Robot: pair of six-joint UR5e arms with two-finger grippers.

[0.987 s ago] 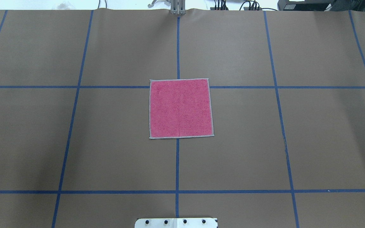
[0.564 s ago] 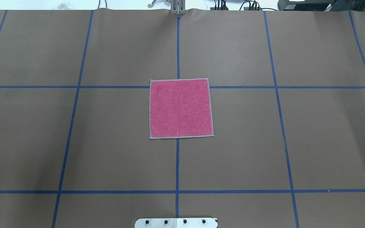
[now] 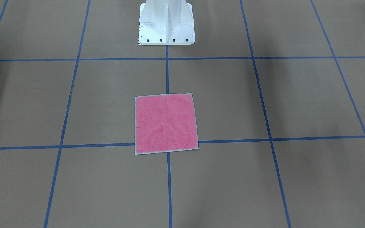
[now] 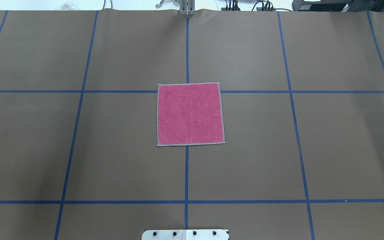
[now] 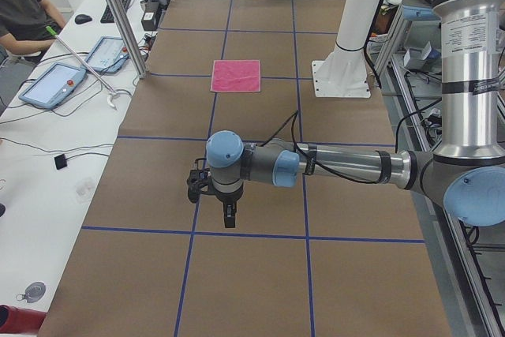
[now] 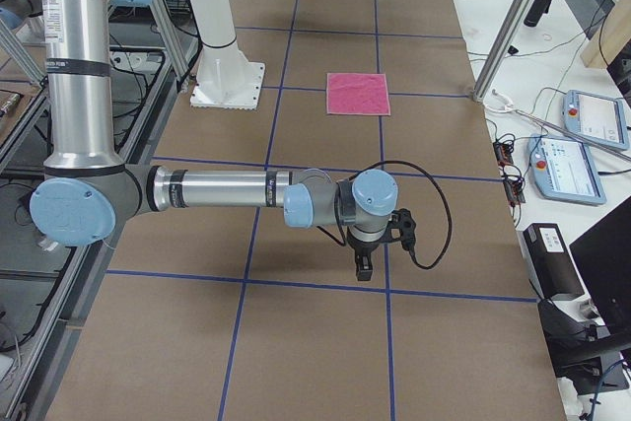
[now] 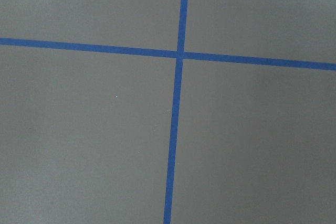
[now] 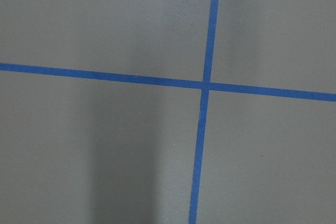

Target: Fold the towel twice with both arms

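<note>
Fingers on left gripper (image 5: 227, 217): seen from side cam only, so can't tell if open or closed. Same for right gripper (image 6: 364, 265). Both pointing down over bare table (image 4: 128, 156), well apart from towel (image 4: 190, 114). No cloth near them. Wrist cams: just table & tape.

Big brown table, w/ blue tape lines (image 4: 186, 173) in a grid. Then left arm (image 5: 347, 167) stretched out low at one end, right arm (image 6: 217, 189) same at other end. Then white base (image 3: 166, 25) at robot's side.

Towel in middle of table, out in front of base, apart from it. Flat, pink side up, not folded yet. Right on top of a tape cross. Thin pale edge (image 4: 190, 144) all round, corners lying flat.

Prob. soft, floppy & very light. Won't keep shape if picked up by one spot, will droop. Fuzzy, so not slippery in fingers. Thin & flat on table though, so hard to get under. Not breakable.

Best to pinch two corners of same side, one per gripper, right at stitched edge. Then lift together & lay over onto other side. Could bunch up or slide if pulled unevenly.
</note>
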